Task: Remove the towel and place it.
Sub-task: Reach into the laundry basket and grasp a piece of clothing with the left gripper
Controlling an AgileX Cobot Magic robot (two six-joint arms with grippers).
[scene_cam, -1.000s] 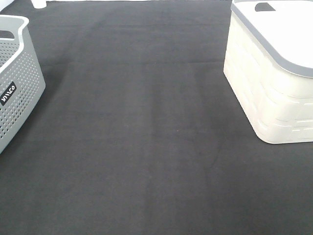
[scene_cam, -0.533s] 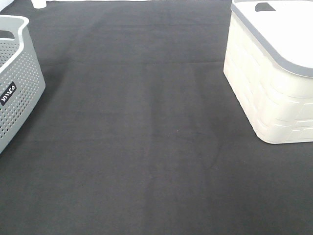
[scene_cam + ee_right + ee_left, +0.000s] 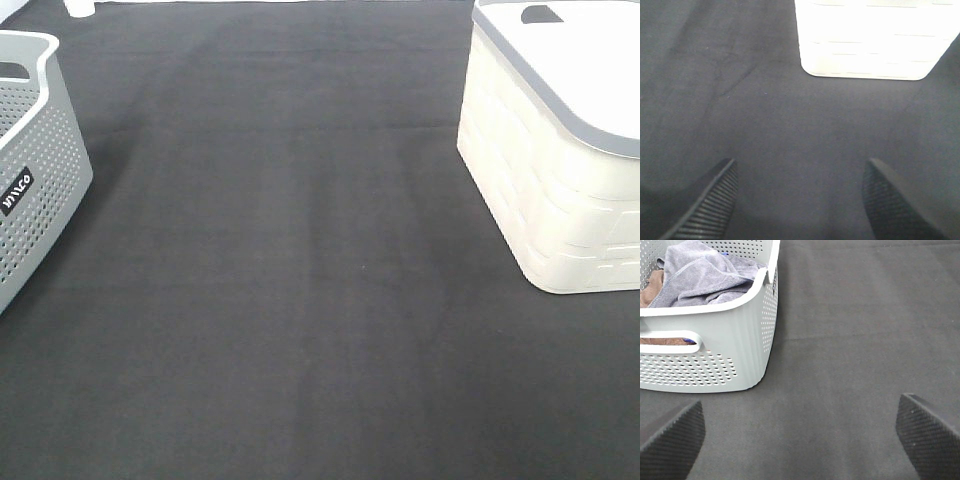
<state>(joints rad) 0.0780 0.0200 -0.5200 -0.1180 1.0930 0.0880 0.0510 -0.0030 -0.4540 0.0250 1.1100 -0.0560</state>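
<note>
While left gripper (image 3: 802,437) and right gripper (image 3: 802,200) gape empty, risk: pinch on crumpled grey-purple terry towel (image 3: 705,272) also snags adjacent brown cloth (image 3: 647,292), or tips perforated grey plastic basket (image 3: 740,335).

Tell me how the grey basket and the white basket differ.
Walls: the grey basket is pierced with small holes; the white basket has solid walls in brick-like relief.
Top: the grey basket is open and holds the towel; the white basket looks closed by a flat lid.
Marking: the grey basket bears a black label; the white basket shows none.
Shared: both stand upright on the dark cloth.
</note>
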